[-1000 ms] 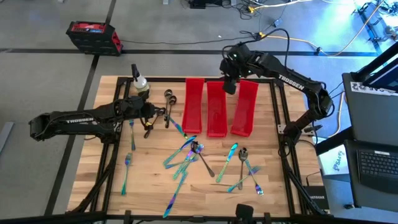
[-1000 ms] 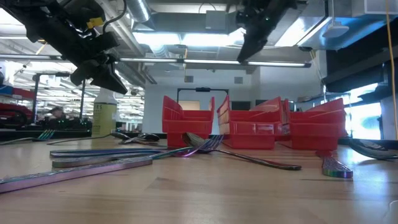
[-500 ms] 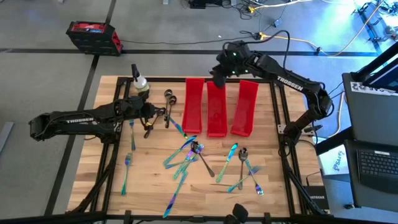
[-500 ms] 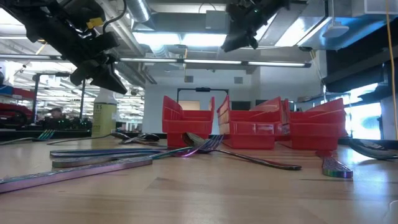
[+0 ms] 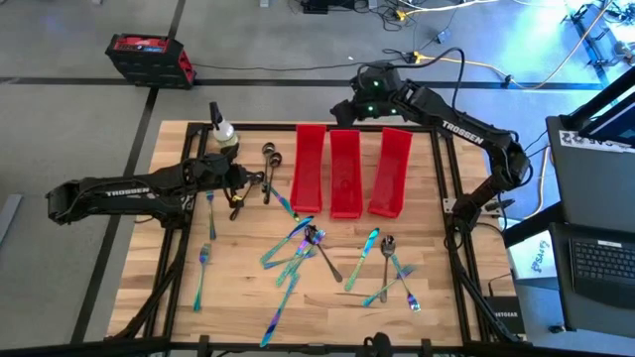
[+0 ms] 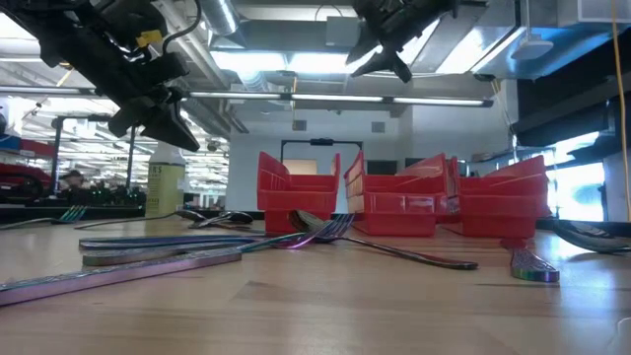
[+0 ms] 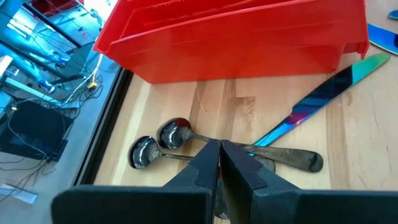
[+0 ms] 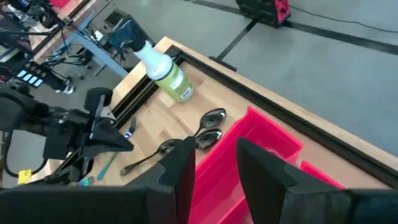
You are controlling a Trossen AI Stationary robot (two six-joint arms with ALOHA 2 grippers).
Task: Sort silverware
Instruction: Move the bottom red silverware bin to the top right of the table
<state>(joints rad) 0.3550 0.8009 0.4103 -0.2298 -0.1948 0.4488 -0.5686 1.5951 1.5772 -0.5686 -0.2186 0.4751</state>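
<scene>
The silverware lies loose on the wooden table: iridescent forks, spoons and knives [image 5: 308, 248] in the middle and toward the near edge, and three dark spoons [image 7: 177, 134] left of the red bins. An iridescent knife [image 7: 323, 102] lies beside those spoons. My left gripper [image 5: 243, 188] hangs shut above the dark spoons, clear of the table in the low view [image 6: 163, 123], holding nothing. My right gripper [image 5: 347, 104] is high over the bins' far ends. It stands open in its wrist view [image 8: 217, 168], with nothing between its fingers.
Three long red bins [image 5: 308, 169] [image 5: 345, 174] [image 5: 390, 171] stand side by side at the far middle of the table. A spray bottle [image 5: 223, 134] with yellowish liquid stands at the far left. A black frame [image 5: 442, 178] runs along the table's edges.
My right gripper has risen a little and gone toward the table's far and left edges, off the middle bin's far end. It has rolled about its own pointing line and tipped up. Its fingers keep the same gap. The silverware has not moved.
</scene>
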